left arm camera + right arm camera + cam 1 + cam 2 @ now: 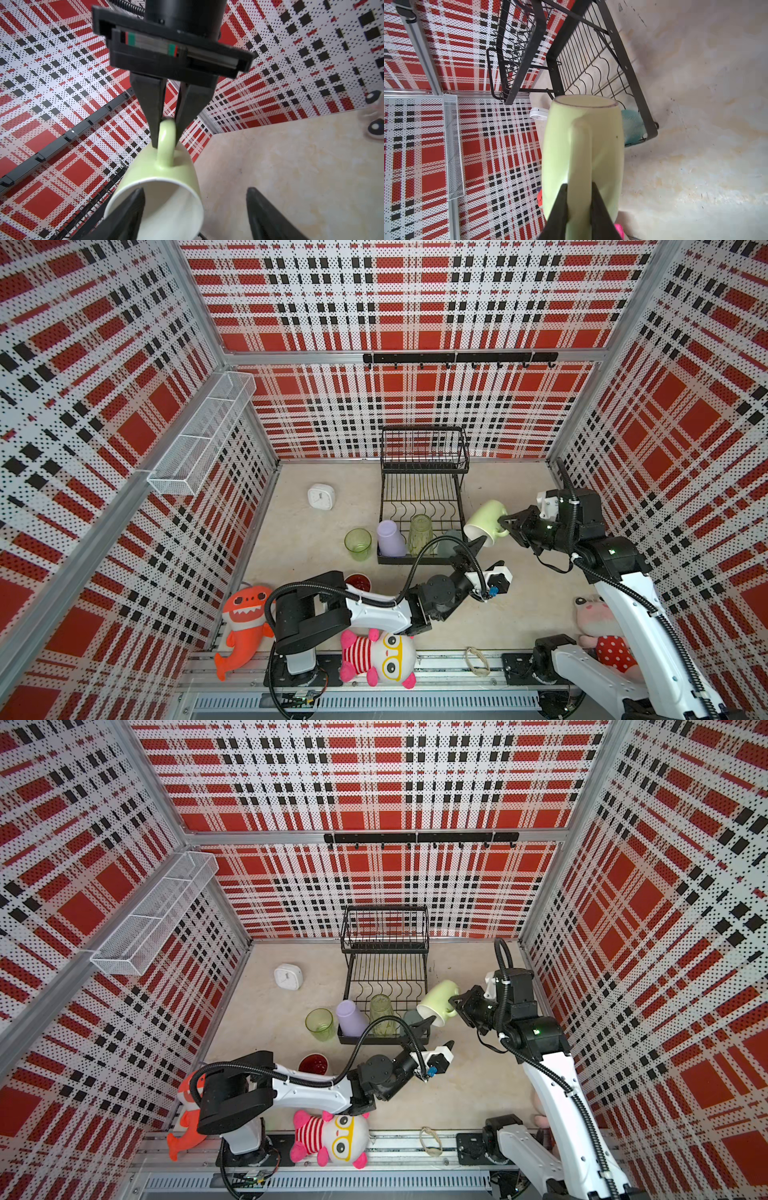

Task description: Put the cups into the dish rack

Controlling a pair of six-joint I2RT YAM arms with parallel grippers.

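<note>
The pale green mug is clamped by its handle in the right gripper and tipped mouth-down at the front right corner of the dish rack, just above the teal cup. The left gripper is spread wide at the mug's mouth, with nothing held. A lavender tumbler and a ribbed green tumbler are lodged in the lower tier. The mottled beige tabletop is boxed in by red plaid walls.

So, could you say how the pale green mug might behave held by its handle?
The pale green mug looks glossy and rigid, so probably breakable. The right gripper pinches only its handle, so it may pivot.
</note>
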